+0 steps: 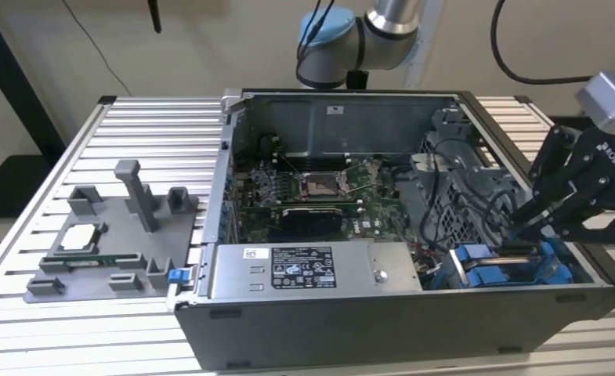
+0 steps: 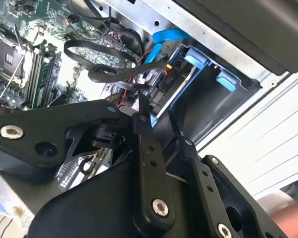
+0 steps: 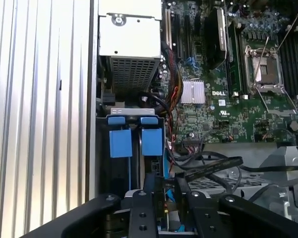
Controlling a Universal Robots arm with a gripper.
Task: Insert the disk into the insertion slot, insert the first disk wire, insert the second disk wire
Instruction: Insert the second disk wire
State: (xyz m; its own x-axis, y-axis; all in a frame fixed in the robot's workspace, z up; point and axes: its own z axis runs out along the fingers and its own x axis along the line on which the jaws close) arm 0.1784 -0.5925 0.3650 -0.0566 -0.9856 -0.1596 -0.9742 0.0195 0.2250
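Note:
The insertion slot (image 1: 495, 270) is the bay with bright blue rails at the case's front corner, on the exterior view's right. Its blue tabs (image 3: 134, 141) (image 2: 203, 62) appear in both wrist views. My gripper (image 1: 519, 229) reaches down into this bay. Its fingers (image 3: 150, 191) are apart near the black connector of a flat black disk wire (image 3: 213, 166) (image 2: 114, 74), just above the blue rails. The disk is hidden among the rails and my fingers.
A grey power-supply box (image 1: 307, 270) (image 3: 130, 29) sits beside the bay. The motherboard with its square socket (image 1: 318, 186) (image 3: 263, 69) lies further in, with loose black cables (image 1: 443, 211) over it. A grey parts fixture (image 1: 109, 243) stands on the slatted table at the exterior view's left.

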